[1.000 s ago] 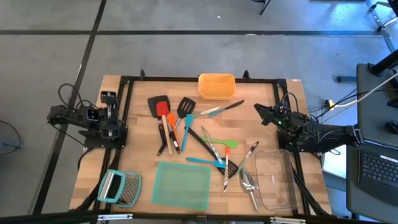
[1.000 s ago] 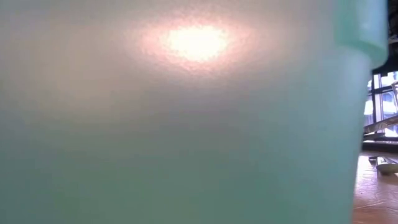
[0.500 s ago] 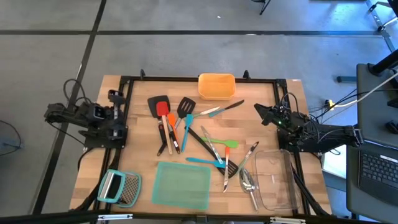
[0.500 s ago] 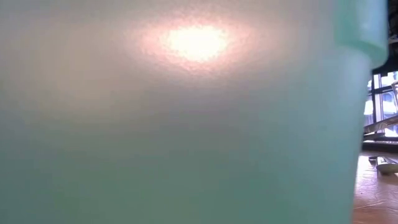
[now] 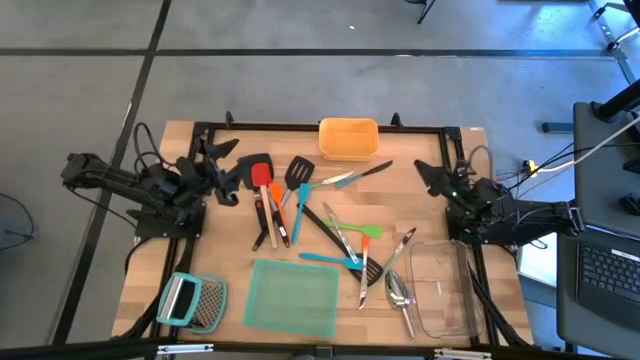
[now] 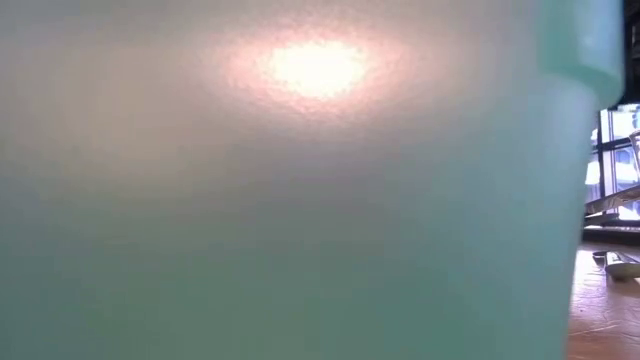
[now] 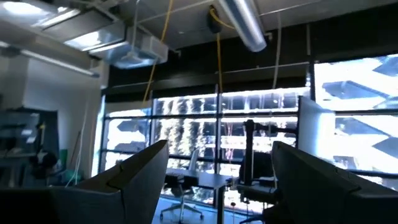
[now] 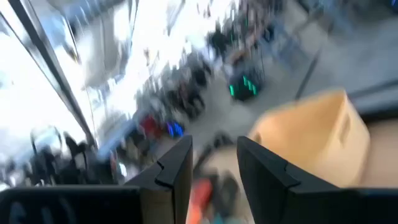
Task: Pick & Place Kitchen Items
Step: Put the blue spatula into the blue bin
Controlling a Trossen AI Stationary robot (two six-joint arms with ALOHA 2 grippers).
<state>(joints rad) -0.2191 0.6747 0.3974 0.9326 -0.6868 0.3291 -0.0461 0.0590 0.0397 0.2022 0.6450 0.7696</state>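
High view: we find the left end effector with its fingers spread apart and empty, raised over the tabletop just short of the black turner, whose blade lies directly ahead of the fingertips. The red turner and orange turner lie just beyond it, their handles crowded together. The right end effector stands at the far side of the spread, fingers part-way apart, holding nothing we can see; the silver spoons lie nearer its base, beside the clear container. The orange container sits between the two arms at the far edge.

Low view: the teal container fills nearly the whole frame and blocks it; nothing of either arm can be checked here.

Left wrist view: the spread fingers point level into the room, not down at the utensils.

Right wrist view: the fingers stand apart with the orange container ahead of them.

Our judgement: the step in hand is the left arm's approach to the black turner. We recommend pitching the wrist down first, then straddling the handle clear of its neighbours, across its width, before closing.
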